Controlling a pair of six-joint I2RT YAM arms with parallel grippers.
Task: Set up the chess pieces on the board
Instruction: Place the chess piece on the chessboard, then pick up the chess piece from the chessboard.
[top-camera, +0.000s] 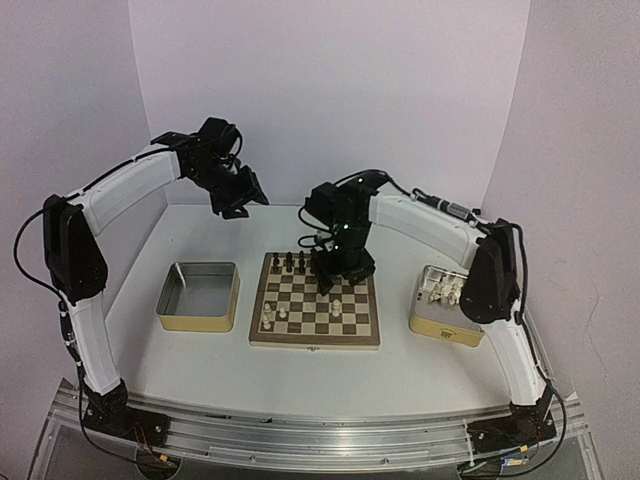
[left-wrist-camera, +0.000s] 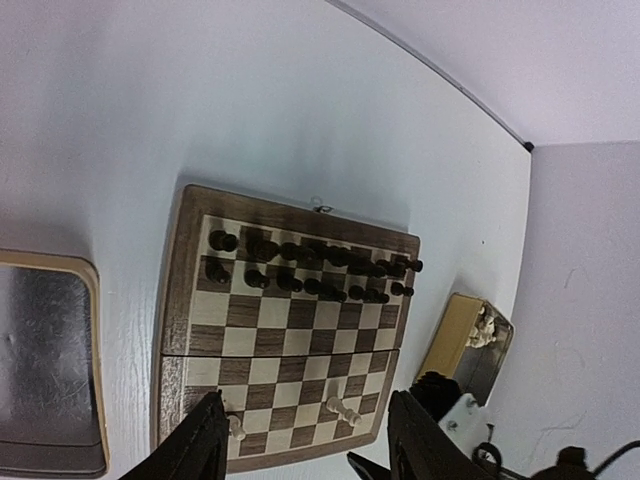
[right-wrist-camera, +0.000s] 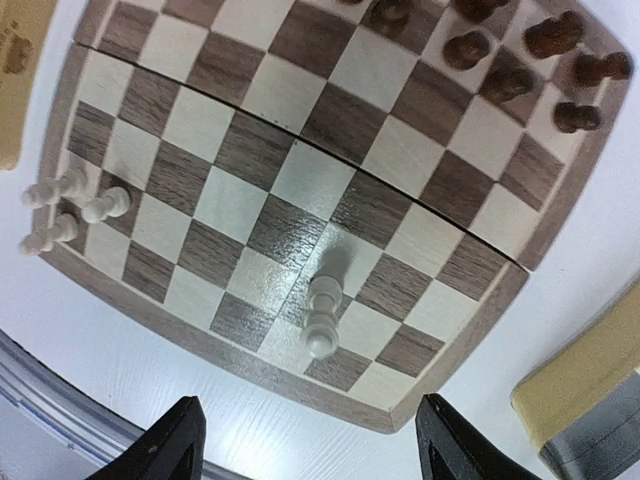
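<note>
The board (top-camera: 315, 318) lies mid-table, with dark pieces along its far rows (top-camera: 290, 262). A few cream-white chess pieces stand on its near rows (top-camera: 275, 315). One white piece (right-wrist-camera: 322, 315) stands alone on a near square, free of my right gripper (right-wrist-camera: 310, 450), which hovers open just above it (top-camera: 340, 272). Three more white pieces (right-wrist-camera: 60, 210) cluster at the board's near left corner. My left gripper (top-camera: 240, 195) hangs high over the far left of the table, open and empty (left-wrist-camera: 305, 450). From there I see most of the board (left-wrist-camera: 290, 340).
An empty metal tin (top-camera: 198, 295) sits left of the board. To the right, a second tin (top-camera: 445, 305) holds several white pieces (left-wrist-camera: 485, 325). The right arm's elbow stands just beside that tin. White walls close in on three sides.
</note>
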